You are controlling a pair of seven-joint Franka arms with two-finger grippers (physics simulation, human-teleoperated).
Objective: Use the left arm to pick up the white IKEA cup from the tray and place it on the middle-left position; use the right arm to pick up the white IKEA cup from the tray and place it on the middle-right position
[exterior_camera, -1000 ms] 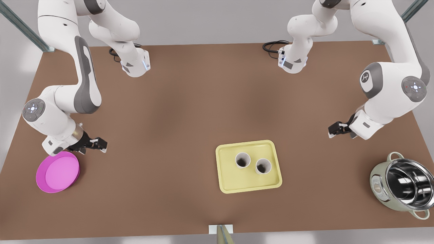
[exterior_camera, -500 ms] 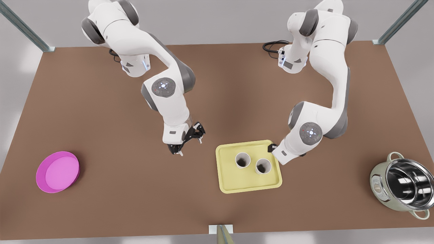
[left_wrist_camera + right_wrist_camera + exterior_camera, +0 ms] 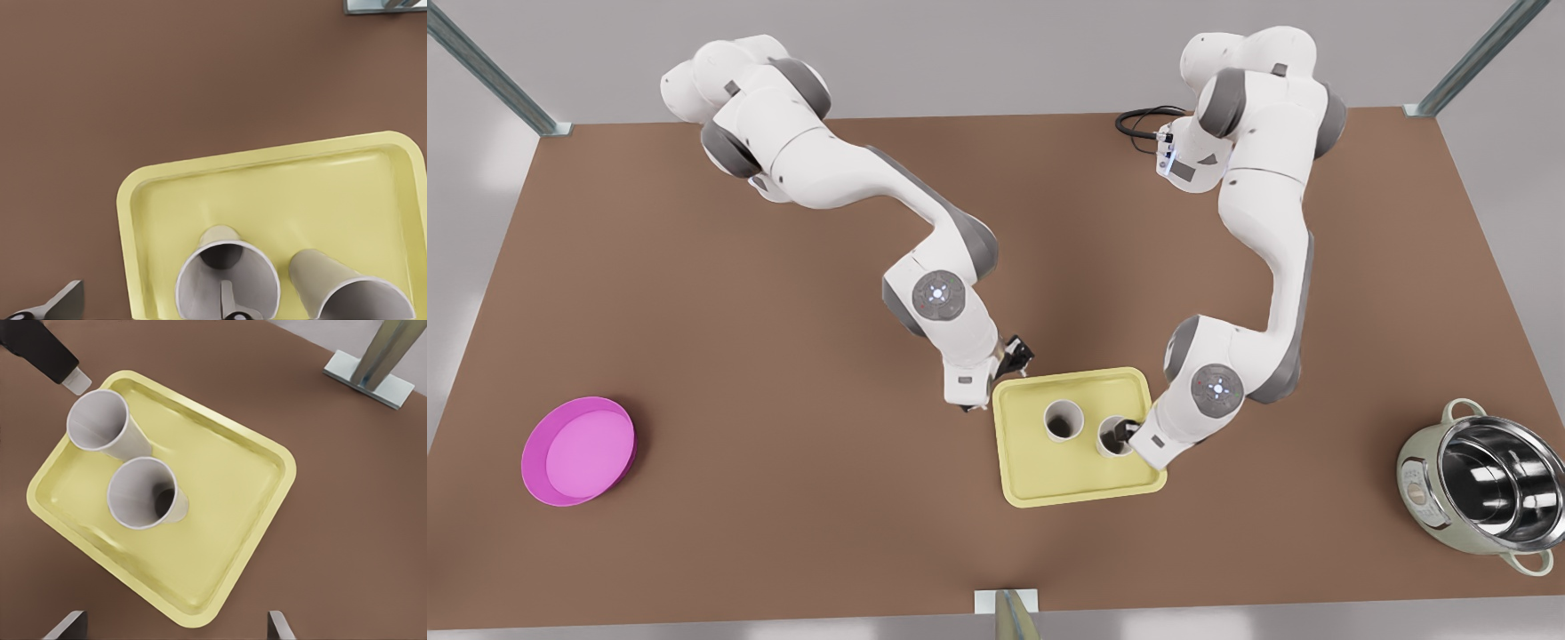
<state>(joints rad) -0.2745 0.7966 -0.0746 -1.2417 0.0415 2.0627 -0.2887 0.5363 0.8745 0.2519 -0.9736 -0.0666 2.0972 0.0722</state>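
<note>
Two white cups stand upright on the pale yellow tray: a left cup and a right cup. My left gripper hovers at the cup on the front view's right, open. In the left wrist view the left gripper straddles the near wall of the right cup, with one finger over its mouth. My right gripper hangs at the tray's far corner on the front view's left, open. In the right wrist view the right gripper is above the tray's rim, apart from both cups.
A round magenta dish lies at the front view's left. A steel pot stands at the right. A metal post foot sits at the table's front edge. Bare brown tabletop surrounds the tray.
Both arms have swung in from the table's sides to the tray. The right gripper left the magenta dish for the tray's corner. The left gripper came down at the right cup.
</note>
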